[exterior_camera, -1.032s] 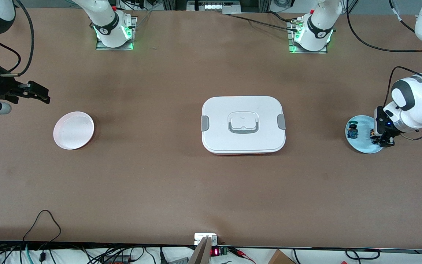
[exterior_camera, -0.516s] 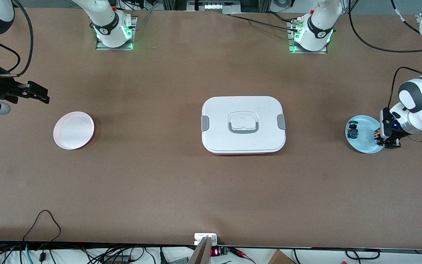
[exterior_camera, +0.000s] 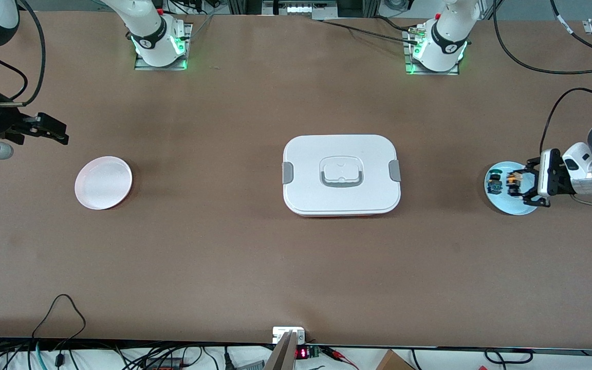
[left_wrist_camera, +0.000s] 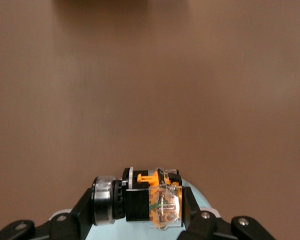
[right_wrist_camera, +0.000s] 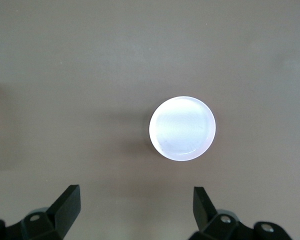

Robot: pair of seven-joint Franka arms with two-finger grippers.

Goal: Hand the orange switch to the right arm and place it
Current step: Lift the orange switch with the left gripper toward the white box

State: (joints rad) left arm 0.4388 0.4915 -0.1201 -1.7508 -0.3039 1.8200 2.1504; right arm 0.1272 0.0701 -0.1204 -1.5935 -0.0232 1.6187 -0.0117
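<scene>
My left gripper [exterior_camera: 521, 185] is shut on the orange switch [exterior_camera: 513, 181] and holds it just above the light blue plate [exterior_camera: 511, 205] at the left arm's end of the table. In the left wrist view the switch [left_wrist_camera: 146, 202], black-bodied with orange parts and a silver ring, sits between the black fingers of the left gripper [left_wrist_camera: 140, 212] over the plate [left_wrist_camera: 140, 231]. My right gripper [exterior_camera: 53, 131] is open and empty, in the air near the white plate [exterior_camera: 103, 183]. The right wrist view shows the right gripper [right_wrist_camera: 135, 200] and that plate [right_wrist_camera: 182, 128].
A tiny part with a blue-teal cap [exterior_camera: 493, 183] lies on the light blue plate. A large white lidded box [exterior_camera: 341, 174] with grey latches stands in the middle of the table. Cables and a small device lie along the table edge nearest the front camera.
My left gripper has risen off the light blue plate with the orange switch and turned a little, still pointing mostly down. The right arm has barely moved.
</scene>
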